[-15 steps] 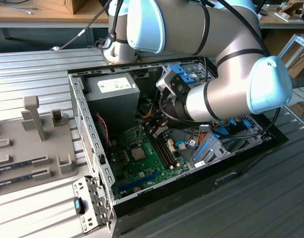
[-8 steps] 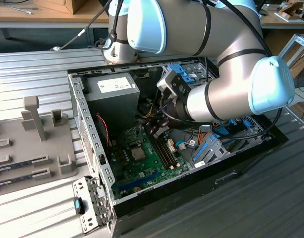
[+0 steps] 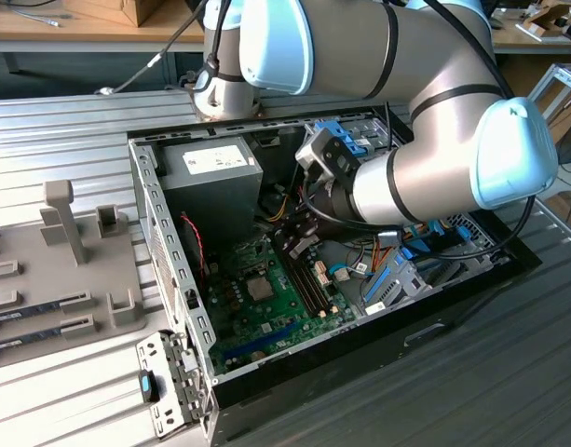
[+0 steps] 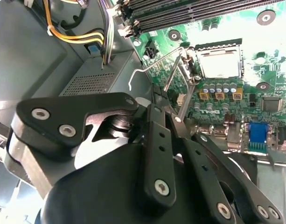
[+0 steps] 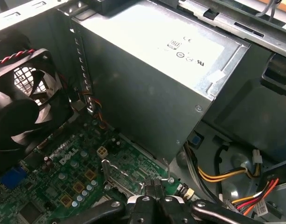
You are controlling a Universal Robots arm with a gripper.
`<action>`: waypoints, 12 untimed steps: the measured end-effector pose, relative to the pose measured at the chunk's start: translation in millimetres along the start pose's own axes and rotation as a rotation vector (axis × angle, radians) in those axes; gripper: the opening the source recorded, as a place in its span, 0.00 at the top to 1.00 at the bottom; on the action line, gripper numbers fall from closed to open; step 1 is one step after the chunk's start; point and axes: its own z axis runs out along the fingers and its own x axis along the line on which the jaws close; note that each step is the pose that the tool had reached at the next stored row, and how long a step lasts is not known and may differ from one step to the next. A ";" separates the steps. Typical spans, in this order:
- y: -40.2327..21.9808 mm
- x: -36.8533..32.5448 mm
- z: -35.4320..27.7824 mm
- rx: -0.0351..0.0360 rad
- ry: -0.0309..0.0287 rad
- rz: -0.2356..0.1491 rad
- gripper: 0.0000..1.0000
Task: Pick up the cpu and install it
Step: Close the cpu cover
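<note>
cpu [image 4: 220,64] seated in motherboard [image 4: 254,88] socket (lever raised) | end effector [image 4: 157,99] fingers pinched together, empty, at cpu's 1 o'clock

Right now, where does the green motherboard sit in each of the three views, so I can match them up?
Exterior view: the green motherboard lies on the floor of the open case, in front of the grey power supply box.
Second wrist view: it lies next to the long memory slots, with the cpu in its socket.
First wrist view: it lies between the black fan and the power supply box.
Shared landmark: the yellow and orange wires.
</note>
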 end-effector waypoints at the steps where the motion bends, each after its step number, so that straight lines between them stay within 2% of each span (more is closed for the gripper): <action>1: 0.1 0.0 -0.1 0.0005 0.0004 0.000 0.89; 7: 0.3 0.2 -1.0 0.0045 0.0048 -0.001 0.89; 12: -0.7 -1.3 -1.5 0.0034 0.0076 -0.002 0.89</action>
